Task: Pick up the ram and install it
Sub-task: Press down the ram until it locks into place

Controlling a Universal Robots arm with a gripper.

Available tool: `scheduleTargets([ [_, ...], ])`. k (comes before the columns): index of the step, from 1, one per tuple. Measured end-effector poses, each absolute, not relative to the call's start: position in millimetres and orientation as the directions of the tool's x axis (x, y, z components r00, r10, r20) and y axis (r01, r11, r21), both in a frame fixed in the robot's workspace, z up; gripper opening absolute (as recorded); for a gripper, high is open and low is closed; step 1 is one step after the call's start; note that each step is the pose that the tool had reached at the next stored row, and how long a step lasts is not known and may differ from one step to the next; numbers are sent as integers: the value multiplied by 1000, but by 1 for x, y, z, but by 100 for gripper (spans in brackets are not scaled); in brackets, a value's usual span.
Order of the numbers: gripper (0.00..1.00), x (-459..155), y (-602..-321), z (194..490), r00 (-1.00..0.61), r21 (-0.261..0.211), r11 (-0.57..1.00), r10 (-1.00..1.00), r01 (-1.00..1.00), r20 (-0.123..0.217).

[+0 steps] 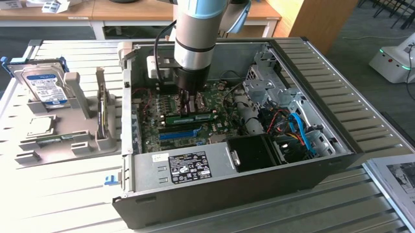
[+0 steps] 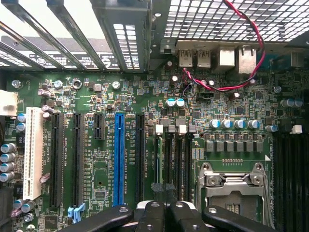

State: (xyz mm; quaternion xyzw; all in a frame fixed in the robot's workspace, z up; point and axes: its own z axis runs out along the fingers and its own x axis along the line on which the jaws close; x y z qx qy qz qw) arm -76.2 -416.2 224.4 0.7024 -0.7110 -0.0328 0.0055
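The arm reaches down into the open computer case (image 1: pixel 304 160), which lies on its side on the slatted desk (image 1: pixel 58 194), toward the desk's middle. The pincer (image 1: pixel 188 108) is pressed together and sits directly over the ram (image 1: pixel 189 118), its tips touching or just above the stick's upper edge; I cannot tell which. In the wrist view the pincer's black fingers (image 2: pixel 157 215) meet with no gap between them.

The ram is already inside the case, standing on its long edge on the motherboard (image 2: pixel 96 174), just beyond the blue slot (image 1: pixel 178 134) and roughly parallel to it. Its long axis runs across the case, from the exterior view's left to right, ends pointing at the case's side walls.

By my judgement the picking and carrying are done and the stick is at its socket; whether it is fully seated and latched cannot be seen.
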Motion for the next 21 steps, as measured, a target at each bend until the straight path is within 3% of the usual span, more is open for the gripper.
scheduleTargets([
  [21, 10, -76, -416, 223, -13, 54, 11, -999, -998, -38],
])
